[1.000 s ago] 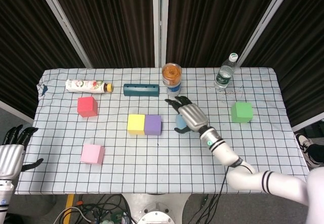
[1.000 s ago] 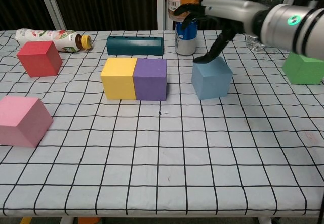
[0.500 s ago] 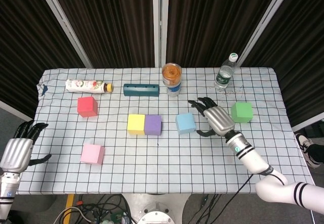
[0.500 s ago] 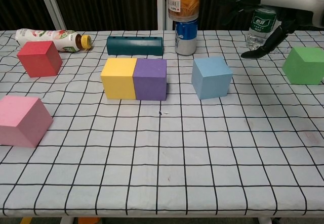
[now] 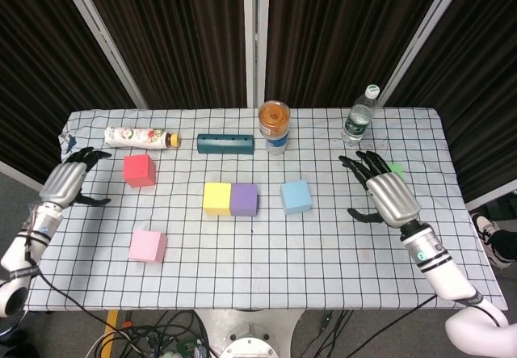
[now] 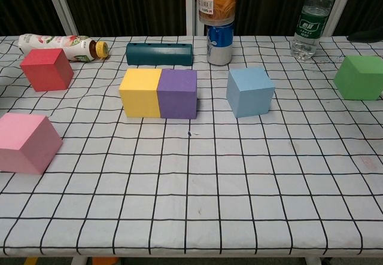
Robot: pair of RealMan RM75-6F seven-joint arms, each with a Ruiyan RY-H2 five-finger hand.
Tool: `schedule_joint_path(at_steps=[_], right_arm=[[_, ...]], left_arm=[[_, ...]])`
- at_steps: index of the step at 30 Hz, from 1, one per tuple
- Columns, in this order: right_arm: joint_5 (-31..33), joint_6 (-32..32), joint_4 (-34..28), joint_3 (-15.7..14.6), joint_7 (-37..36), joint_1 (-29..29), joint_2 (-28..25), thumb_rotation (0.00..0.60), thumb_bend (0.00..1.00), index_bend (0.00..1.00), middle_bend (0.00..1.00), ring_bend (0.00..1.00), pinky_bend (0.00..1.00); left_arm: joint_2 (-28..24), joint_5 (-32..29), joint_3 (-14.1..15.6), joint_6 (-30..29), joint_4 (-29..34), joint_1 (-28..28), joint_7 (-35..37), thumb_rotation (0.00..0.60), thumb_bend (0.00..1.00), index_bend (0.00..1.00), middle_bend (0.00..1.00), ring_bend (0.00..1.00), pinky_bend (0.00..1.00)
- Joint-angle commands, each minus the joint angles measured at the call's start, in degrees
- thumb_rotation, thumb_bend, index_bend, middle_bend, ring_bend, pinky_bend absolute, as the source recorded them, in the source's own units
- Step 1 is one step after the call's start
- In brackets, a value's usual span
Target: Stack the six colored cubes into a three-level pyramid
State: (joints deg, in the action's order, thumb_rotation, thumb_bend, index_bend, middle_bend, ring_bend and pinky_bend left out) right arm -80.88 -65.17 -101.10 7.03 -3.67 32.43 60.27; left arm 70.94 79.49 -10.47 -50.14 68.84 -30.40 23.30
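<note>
Yellow cube [image 5: 216, 198] and purple cube [image 5: 244, 199] sit touching at the table's middle, shown in the chest view as yellow cube [image 6: 140, 91] and purple cube [image 6: 178, 93]. The blue cube [image 5: 296, 196] [image 6: 250, 91] stands apart to their right. Red cube [image 5: 139, 170] [image 6: 46, 69] is at the back left, pink cube [image 5: 148, 246] [image 6: 27, 142] at the front left. The green cube [image 6: 359, 77] stands far right. In the head view my right hand [image 5: 386, 192] hovers over it, fingers spread, holding nothing; only a green sliver [image 5: 396, 168] shows. My left hand [image 5: 71, 179] is open, left of the red cube.
Along the back lie a lotion bottle [image 5: 141, 137] [image 6: 60, 43] and a teal box [image 5: 225, 143] [image 6: 159, 54]. Further right stand a can topped by an orange jar [image 5: 274, 128] [image 6: 218, 20] and a water bottle [image 5: 359, 115] [image 6: 309, 23]. A checked cloth [image 5: 266, 253] covers the table.
My right hand left the blue cube and swept right to above the green cube. My left hand moved from the front left edge to beside the red cube. No cube moved.
</note>
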Motion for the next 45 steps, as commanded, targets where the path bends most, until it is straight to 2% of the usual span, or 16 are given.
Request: schedule_joint_path(at_steps=[1, 12, 20, 22, 26, 30, 34, 37, 40, 45], right_arm=[[-0.84, -2.05, -0.7, -0.95, -0.27, -2.14, -1.45, 0.6, 0.15, 0.0, 0.19, 0.01, 0.0], [-2.14, -4.92, 0.6, -2.11, -2.6, -6.01, -0.74, 0.6, 0.15, 0.0, 0.18, 0.01, 0.0], [-2.31, -5.0, 1.13, -1.85, -3.11, -6.81, 0.03, 0.6, 0.15, 0.0, 0.19, 0.01, 0.0], [-2.35, -4.93, 1.34, -1.81, -3.22, -6.92, 0.23, 0.6, 0.15, 0.0, 0.19, 0.01, 0.0], [-2.32, -4.89, 1.69, -1.67, -3.61, -7.25, 0.46, 0.6, 0.15, 0.0, 0.19, 0.01, 0.0], [-2.61, -5.1, 2.16, -1.59, -4.19, -7.62, 0.62, 0.6, 0.15, 0.0, 0.19, 0.01, 0.0], [-3.16, -5.69, 2.67, -1.38, -4.68, -7.99, 0.63, 0.6, 0.15, 0.0, 0.19, 0.01, 0.0], [-3.52, -5.93, 3.1, -1.31, -5.45, -8.23, 0.62, 0.6, 0.15, 0.0, 0.19, 0.01, 0.0], [-4.04, -5.86, 3.69, -1.47, -6.16, -8.41, 0.78, 0.6, 0.15, 0.0, 0.19, 0.01, 0.0], [-4.71, -5.82, 4.44, -1.64, -7.13, -8.61, 1.0, 0.6, 0.15, 0.0, 0.19, 0.01, 0.0]], left_arm=[[4.81, -3.34, -1.07, 6.56, -7.48, -4.9, 1.63, 0.6, 0.0, 0.17, 0.14, 0.05, 0.12], [10.97, -1.36, 1.33, 15.35, -19.43, -10.66, 8.7, 0.6, 0.0, 0.16, 0.14, 0.05, 0.12], [13.97, -0.16, 2.47, 19.55, -24.3, -13.77, 13.21, 0.6, 0.0, 0.17, 0.15, 0.06, 0.12], [15.17, -0.14, 2.32, 19.25, -25.85, -14.16, 14.08, 0.6, 0.02, 0.2, 0.21, 0.14, 0.12], [17.39, 0.32, 2.39, 17.81, -28.79, -14.6, 15.39, 0.6, 0.09, 0.35, 0.4, 0.32, 0.14], [17.94, 0.56, 2.36, 15.33, -29.44, -14.3, 15.61, 0.6, 0.12, 0.45, 0.48, 0.38, 0.19], [15.52, 0.39, 2.02, 12.03, -25.15, -13.19, 14.69, 0.6, 0.12, 0.46, 0.49, 0.4, 0.21], [12.41, -0.26, 1.5, 8.82, -18.43, -11.77, 12.18, 0.6, 0.12, 0.46, 0.49, 0.4, 0.21], [9.1, -2.24, 0.79, 6.53, -8.81, -10.28, 7.15, 0.6, 0.12, 0.46, 0.49, 0.4, 0.21], [6.19, -7.79, 0.0, 6.71, 3.24, -9.79, -3.07, 0.6, 0.12, 0.45, 0.48, 0.4, 0.22]])
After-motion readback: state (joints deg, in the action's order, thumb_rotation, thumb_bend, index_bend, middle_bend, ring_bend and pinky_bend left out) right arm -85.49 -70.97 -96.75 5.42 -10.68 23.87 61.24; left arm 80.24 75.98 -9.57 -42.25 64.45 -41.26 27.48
